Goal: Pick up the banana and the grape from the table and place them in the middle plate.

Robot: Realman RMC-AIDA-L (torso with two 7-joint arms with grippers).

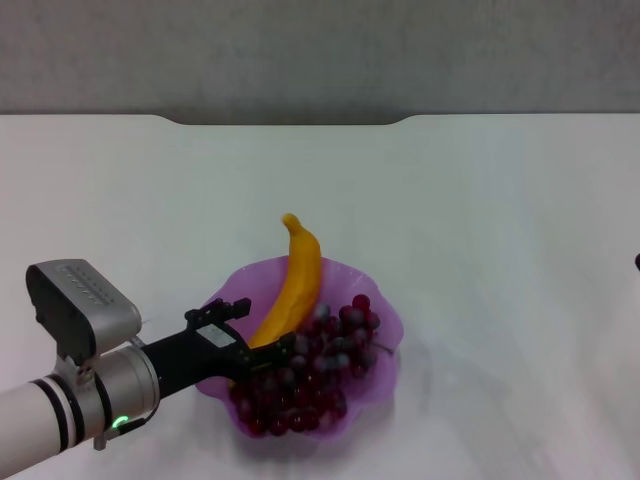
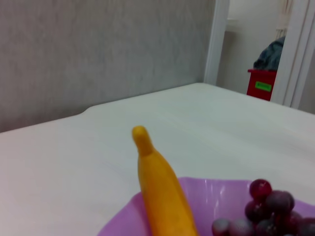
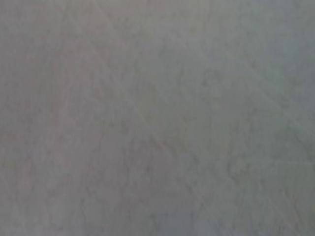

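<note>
Over the middle plate (image 1: 385,325), I'm watching my left gripper (image 1: 272,350) sitting at the banana's (image 1: 290,290) near end; it's lying lengthwise straight away from it, beside the grape (image 1: 310,375). The gripper's not gripping.

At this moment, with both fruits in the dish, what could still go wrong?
The banana lies across the middle plate with its tip past the far rim, so it might tip or roll out. The left end effector sits at the banana's near end beside the grape; pulling away could drag the grapes or shift the plate.
</note>
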